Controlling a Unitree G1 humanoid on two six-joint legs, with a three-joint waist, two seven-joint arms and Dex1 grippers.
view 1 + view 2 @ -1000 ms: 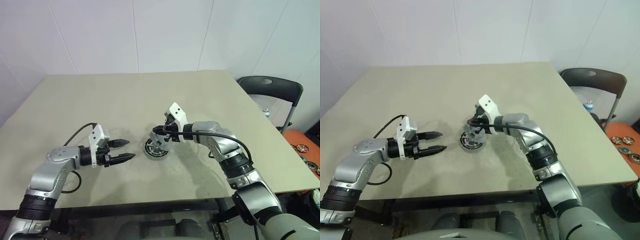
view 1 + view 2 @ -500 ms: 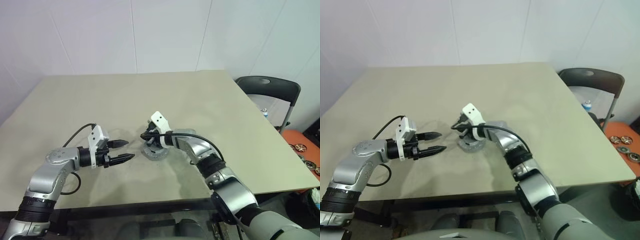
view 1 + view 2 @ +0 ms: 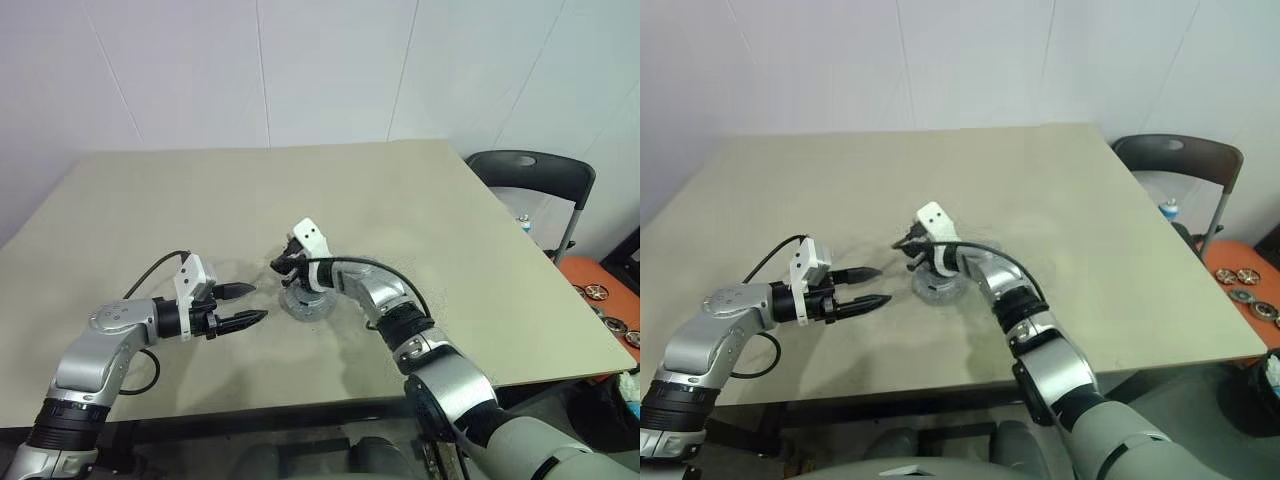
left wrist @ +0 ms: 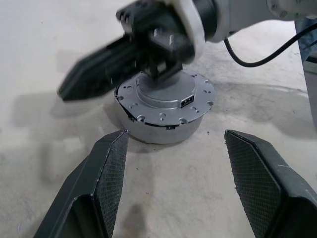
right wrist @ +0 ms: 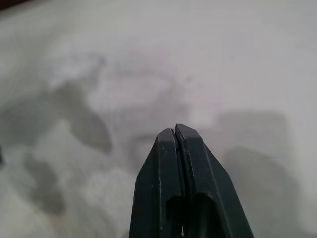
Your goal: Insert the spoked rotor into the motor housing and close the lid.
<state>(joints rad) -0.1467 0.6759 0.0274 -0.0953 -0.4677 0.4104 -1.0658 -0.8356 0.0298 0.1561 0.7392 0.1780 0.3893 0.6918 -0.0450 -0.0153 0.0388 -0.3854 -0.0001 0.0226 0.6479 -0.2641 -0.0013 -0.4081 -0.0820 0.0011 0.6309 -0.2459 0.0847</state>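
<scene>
Motor housing point(image 4: 163, 106) sits mid-table point(image 3: 480, 230), a flat silvery disc on top — I read that as the lid point(image 4: 195, 94), seated on it. My right gripper point(image 5: 177, 133) has its fingers pressed together with nothing between them, and it hangs just over the lid's raised centre, tips pointing past it toward my left. My left gripper point(image 3: 252, 303) is spread wide, empty — level with the housing, near it, not touching.
</scene>
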